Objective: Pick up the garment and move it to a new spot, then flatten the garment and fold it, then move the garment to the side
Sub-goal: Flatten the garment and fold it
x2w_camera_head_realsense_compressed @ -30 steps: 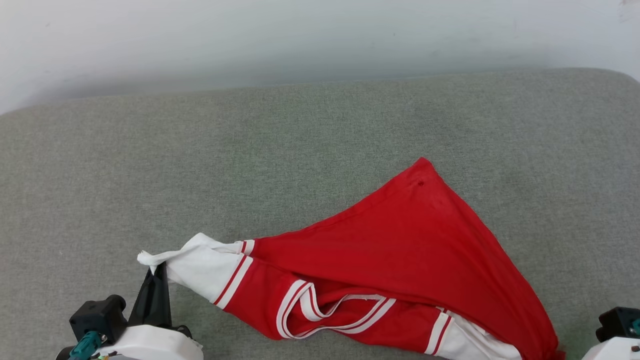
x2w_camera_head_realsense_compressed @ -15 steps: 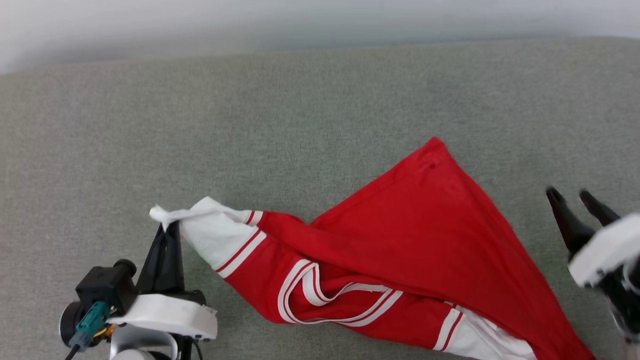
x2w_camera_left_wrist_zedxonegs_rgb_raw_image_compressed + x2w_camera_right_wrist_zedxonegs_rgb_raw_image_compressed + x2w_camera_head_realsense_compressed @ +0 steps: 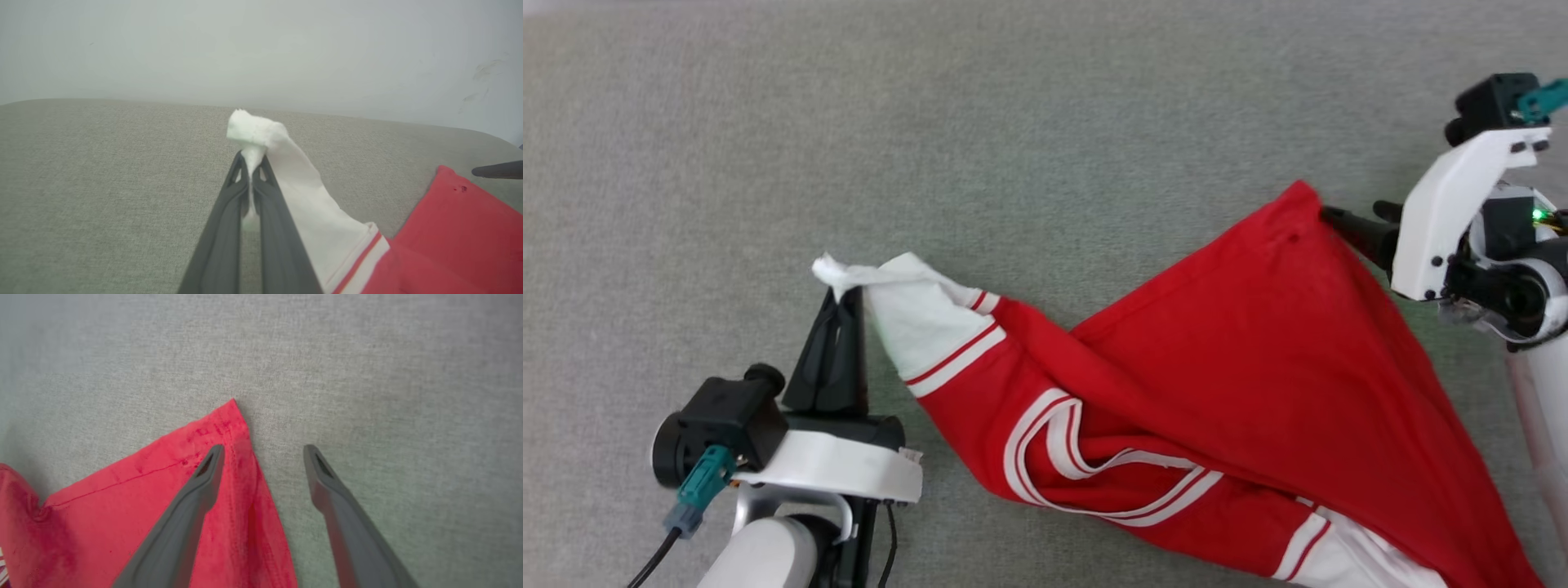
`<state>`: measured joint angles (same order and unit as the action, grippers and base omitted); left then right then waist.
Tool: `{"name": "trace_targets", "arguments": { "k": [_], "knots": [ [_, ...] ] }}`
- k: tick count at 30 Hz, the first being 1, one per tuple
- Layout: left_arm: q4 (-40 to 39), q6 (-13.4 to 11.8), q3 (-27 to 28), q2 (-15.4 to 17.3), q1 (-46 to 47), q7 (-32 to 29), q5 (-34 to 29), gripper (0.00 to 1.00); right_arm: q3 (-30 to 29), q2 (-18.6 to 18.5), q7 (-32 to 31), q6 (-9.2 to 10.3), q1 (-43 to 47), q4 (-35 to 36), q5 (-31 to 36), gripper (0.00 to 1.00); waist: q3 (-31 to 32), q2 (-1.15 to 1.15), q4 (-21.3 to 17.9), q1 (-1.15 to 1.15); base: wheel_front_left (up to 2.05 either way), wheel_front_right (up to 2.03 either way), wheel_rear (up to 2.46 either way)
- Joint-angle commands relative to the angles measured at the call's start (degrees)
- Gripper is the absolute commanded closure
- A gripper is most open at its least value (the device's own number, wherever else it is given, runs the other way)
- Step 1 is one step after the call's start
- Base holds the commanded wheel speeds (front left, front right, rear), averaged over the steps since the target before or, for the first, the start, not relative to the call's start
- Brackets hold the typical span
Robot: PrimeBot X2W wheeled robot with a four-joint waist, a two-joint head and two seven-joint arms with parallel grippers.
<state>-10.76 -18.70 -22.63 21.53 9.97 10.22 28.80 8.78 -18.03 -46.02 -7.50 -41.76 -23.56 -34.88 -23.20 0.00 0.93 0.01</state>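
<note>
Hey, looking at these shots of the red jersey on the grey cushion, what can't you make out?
Head view: the garment's lower right end, cut off by the bottom edge.
Head view: its underside, hidden by its own folds.
Right wrist view: whether the open right gripper touches the red corner; height unclear from above.
Left wrist view: cloth hidden inside the left gripper.

No words, numbers or signs can be read on the red jersey with white sleeves and stripes [image 3: 1258, 351] or the grey cloth top [image 3: 1013, 122].
</note>
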Motion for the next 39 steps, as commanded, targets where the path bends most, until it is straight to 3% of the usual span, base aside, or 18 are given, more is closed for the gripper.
{"name": "trace_targets", "arguments": {
  "k": [1, 7, 8, 10, 18, 22, 28, 39],
  "knots": [
    [-0.08, 0.23, -0.37, -0.26, 1.02, 0.18, -0.50, 1.00, 1.25, -0.41, -1.49, 0.01, -1.06, -1.15, 0.15, 0.00, -1.78, 0.00, 1.76, -0.01, 0.00, 0.00, 0.00],
    [0.91, 1.12, -1.36, -1.23, 2.79, 1.12, -0.61, 1.00, 7.56, -0.62, -7.83, 0.01, -2.85, -7.02, -1.16, 0.00, -3.26, 0.00, 3.28, -0.01, 0.00, 0.00, 0.00],
    [1.16, 1.31, -1.39, -1.30, 2.91, 1.23, -0.51, 1.00, 8.40, -0.43, -8.73, 0.01, -2.71, -8.05, -1.74, 0.14, -3.37, 0.00, 3.38, -0.01, 0.00, 0.00, 0.00],
    [1.59, 1.41, -1.46, -1.43, 3.20, 1.46, -0.38, 1.00, 10.34, -0.26, -9.59, 0.01, -2.60, -9.10, -2.32, 0.98, -3.53, 0.00, 3.57, -0.01, 0.00, 0.00, 0.00],
    [3.55, 1.86, -1.29, -0.95, 2.82, 1.27, 0.53, 1.00, 12.29, -2.02, -3.36, 0.00, -4.07, -8.23, -5.36, 1.00, -0.98, 0.00, 3.57, -0.01, 0.00, 0.00, 0.00],
    [4.73, 2.47, -1.38, -0.14, 3.16, 0.77, 0.61, 1.00, 12.55, -5.10, 4.14, 0.02, -3.78, -5.49, -4.46, 1.00, 2.53, 0.00, 2.97, -0.01, 0.00, 0.00, 0.00],
    [7.64, 3.34, 0.65, 1.23, 2.97, 0.54, 2.65, 1.00, 10.84, -6.44, 13.25, 0.02, 1.16, -1.74, -4.42, 1.00, 9.04, 0.00, 0.55, -0.01, 0.00, 0.00, 0.00],
    [14.52, 6.42, 4.56, 3.95, 5.33, 0.47, 6.87, 1.00, 6.64, -5.42, 18.31, 0.02, 11.43, 5.18, -2.75, 1.00, 16.50, 0.00, -3.77, -0.01, 0.00, 0.00, 0.00]
  ]
}}
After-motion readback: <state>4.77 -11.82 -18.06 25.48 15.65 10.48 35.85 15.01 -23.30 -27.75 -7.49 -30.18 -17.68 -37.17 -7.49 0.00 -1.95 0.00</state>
